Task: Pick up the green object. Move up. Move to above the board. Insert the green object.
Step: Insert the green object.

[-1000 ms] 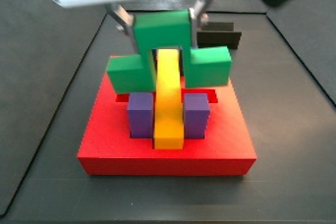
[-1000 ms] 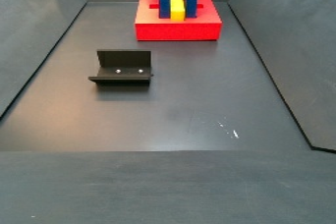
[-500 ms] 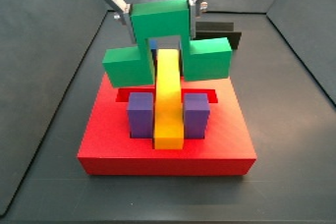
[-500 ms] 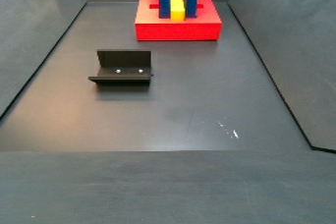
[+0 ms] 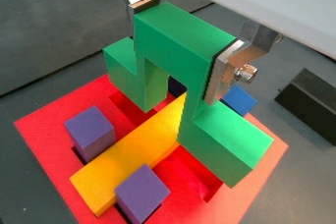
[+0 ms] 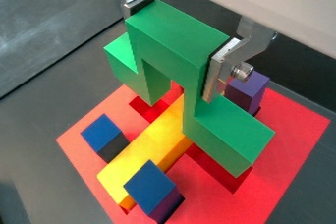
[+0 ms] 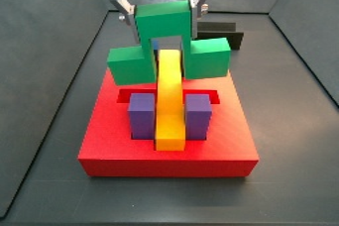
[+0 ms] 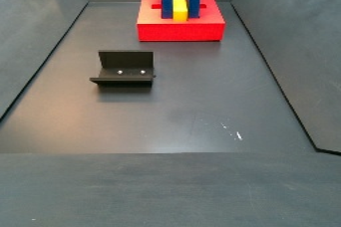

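My gripper (image 7: 165,12) is shut on the taller centre cube of the green object (image 7: 165,44), one silver finger on each side. It shows in both wrist views too, gripper (image 5: 188,31) (image 6: 184,31) and green object (image 5: 178,56) (image 6: 174,51). The piece hangs over the far end of the red board (image 7: 159,157) (image 5: 50,120) (image 6: 297,138) (image 8: 180,30), its two lower cubes on either side of the long yellow bar (image 7: 169,101) (image 5: 138,154) (image 6: 141,157). Whether it touches the board I cannot tell.
Purple cubes (image 7: 142,111) (image 7: 199,111) flank the yellow bar on the board. A dark blackish block (image 7: 227,38) (image 5: 309,106) lies on the floor behind the board. The fixture (image 8: 124,69) stands on the floor far from the board, nearer that camera.
The gripper has carried the green object a little upward and toward the board's far end over the last second, with almost no movement in the last half second. It stays shut on the piece.
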